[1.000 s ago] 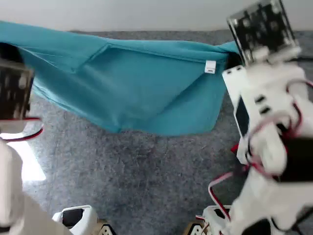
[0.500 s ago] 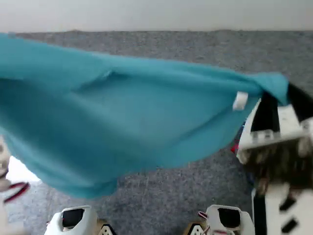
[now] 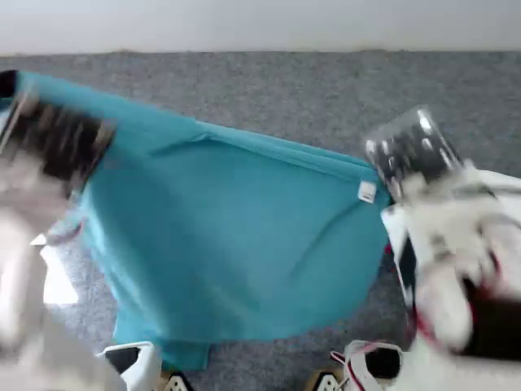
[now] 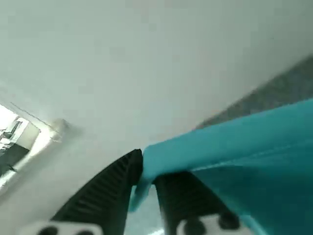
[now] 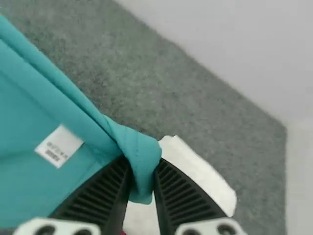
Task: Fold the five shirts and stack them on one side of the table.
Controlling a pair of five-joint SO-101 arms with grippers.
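Teal shirt (image 3: 236, 244) hangs stretched between the left gripper (image 4: 146, 171) and right gripper (image 5: 142, 170), each clamped on an end.

The table (image 3: 269, 90) has a grey, speckled, felt-like top that runs back to a pale wall (image 3: 260, 24) along its far edge. On the near edge stands a white base (image 3: 126, 362), and well apart from it a second base (image 3: 370, 362), also white. A flat white patch (image 3: 55, 285) lies on the grey top near the first one, partly hidden. The teal shirt (image 3: 236, 236) hangs over the middle; whether its lower edge touches the top cannot be told
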